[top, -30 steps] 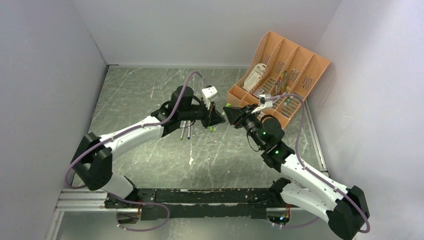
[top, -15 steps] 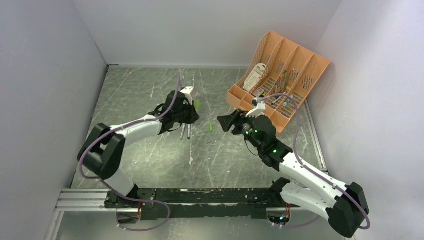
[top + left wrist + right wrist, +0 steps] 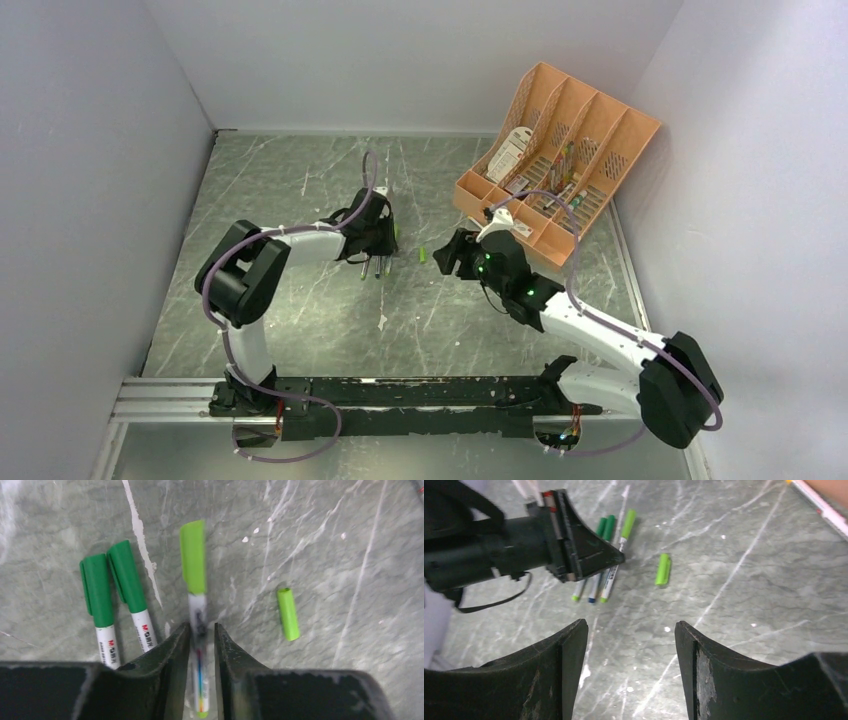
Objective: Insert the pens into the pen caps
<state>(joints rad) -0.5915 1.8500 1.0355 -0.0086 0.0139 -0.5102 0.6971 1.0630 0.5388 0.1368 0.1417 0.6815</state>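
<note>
Looking down on a grey-green marbled table (image 3: pixel 300 190). Spotting an orange slotted plastic organizer (image 3: pixel 612 125), upper right. Seeing right jaws spread wide, empty. Seeing left jaws barely parted astride a lime-capped white marker pen (image 3: pixel 196 595), centre frame; cannot tell whether pinching. Catching two dark-green-capped white pens (image 3: pixel 126 582) just left, side by side. Finding one loose lime plastic cap (image 3: pixel 288 614) at right.

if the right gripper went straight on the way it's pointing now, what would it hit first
Likely the left gripper just ahead of the right gripper, though depth is unclear: it may touch the table first.
</note>
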